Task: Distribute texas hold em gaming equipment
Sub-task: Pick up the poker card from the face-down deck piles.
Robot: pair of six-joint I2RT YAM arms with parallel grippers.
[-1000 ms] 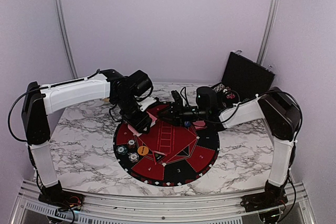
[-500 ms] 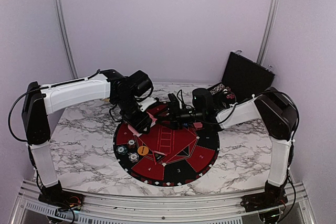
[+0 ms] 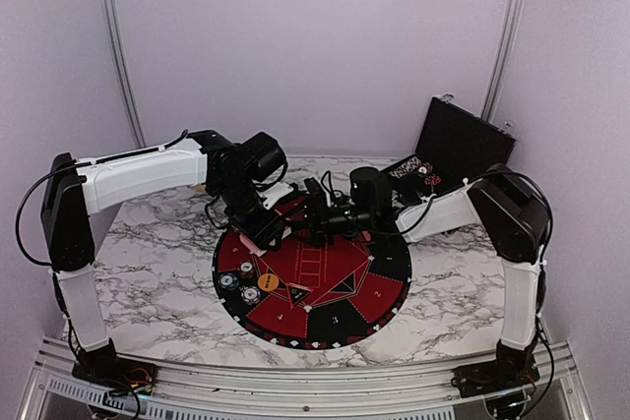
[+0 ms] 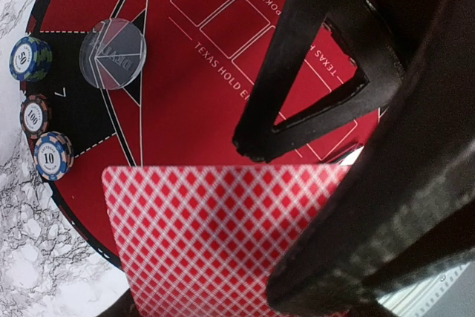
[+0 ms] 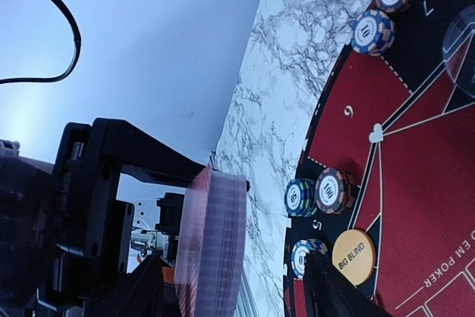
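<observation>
My left gripper [image 3: 264, 231] is shut on a deck of pink-red-backed playing cards [image 4: 223, 235] above the mat's far left part. The right gripper [image 3: 313, 215] reaches in from the right and stands open, its fingers either side of the deck's edge [image 5: 214, 246] without touching it. One of its fingers [image 4: 312, 72] shows as a black triangle just above the deck. On the mat's left rim lie poker chips [image 3: 246, 280], an orange BIG BLIND disc [image 5: 354, 256] and a clear disc [image 4: 113, 53]. More chips [image 5: 318, 194] sit by the mat's number 5.
The round red-and-black mat [image 3: 340, 287] lies on the marble table [image 3: 157, 282]. A black case [image 3: 463, 140] stands open at the back right with chips [image 3: 418, 172] in front of it. Purple walls close in the back and sides.
The right arm has moved slightly left towards the deck in my left gripper. The left arm and deck have not moved.
</observation>
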